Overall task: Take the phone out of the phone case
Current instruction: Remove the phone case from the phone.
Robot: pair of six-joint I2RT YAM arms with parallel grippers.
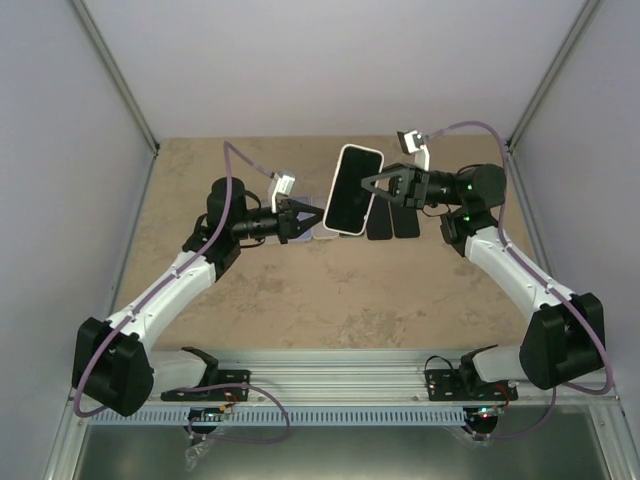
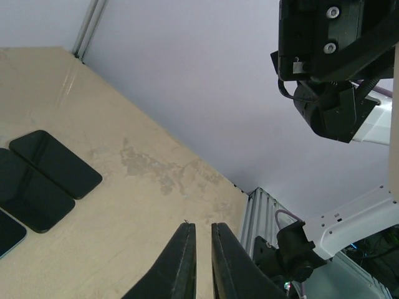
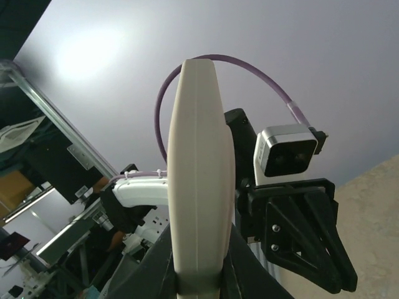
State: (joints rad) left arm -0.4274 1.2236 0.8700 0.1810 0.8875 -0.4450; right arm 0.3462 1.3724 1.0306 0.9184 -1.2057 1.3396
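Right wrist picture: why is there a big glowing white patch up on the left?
In the right wrist view, it is probably lamp glare on the smooth lilac wall panel; the cream-white plastic phone case, edge-on, shows no such hotspot. In the top external view the light is even, with only faint shadows on the speckled tan table.

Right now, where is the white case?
Top view, centre: the case is held above the table in the right tool, the left tool just left of it, dark phones beneath.
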